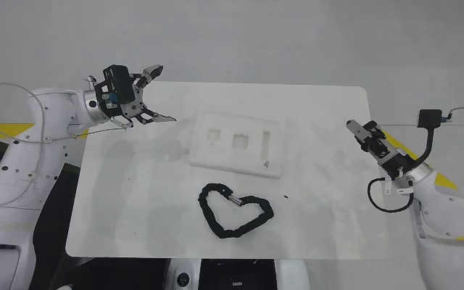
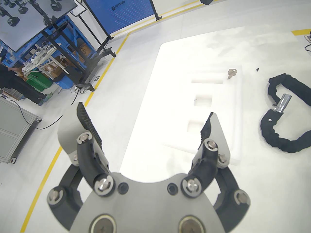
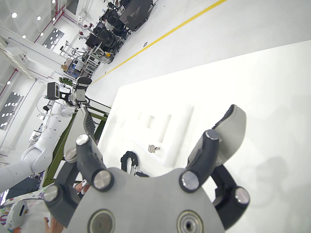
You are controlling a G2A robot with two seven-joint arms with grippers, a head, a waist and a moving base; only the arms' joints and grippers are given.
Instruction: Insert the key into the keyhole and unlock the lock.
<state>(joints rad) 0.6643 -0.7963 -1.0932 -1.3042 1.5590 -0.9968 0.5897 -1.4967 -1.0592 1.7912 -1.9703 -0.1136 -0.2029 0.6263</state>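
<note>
White table (image 1: 130,203) is carrying everything, with a factory floor lying beyond it. Key (image 1: 266,164) is lying flat on a foam block (image 1: 225,156), at the corner nearest the robot's right side, just beside the narrow recess and well apart from both grippers. Lock (image 1: 206,206) is resting on the bare table between the foam and the robot, near the key but not touching it. From the top it is showing as one closed black loop with a silver cylinder (image 1: 233,198) joining its ends. Seen from the left wrist, the key (image 2: 232,73) is showing its bow and blade, and the cylinder (image 2: 283,101) is sitting between the chain's two ends. Seen from the right wrist, the key (image 3: 153,148) is lying on the foam edge with part of the lock (image 3: 127,156) just beyond. Left gripper (image 1: 165,94) is hovering over the table's far left corner, fingers spread wide, holding nothing. Right gripper (image 3: 157,109) is hanging at the table's right edge, fingers also wide apart, touching nothing.
</note>
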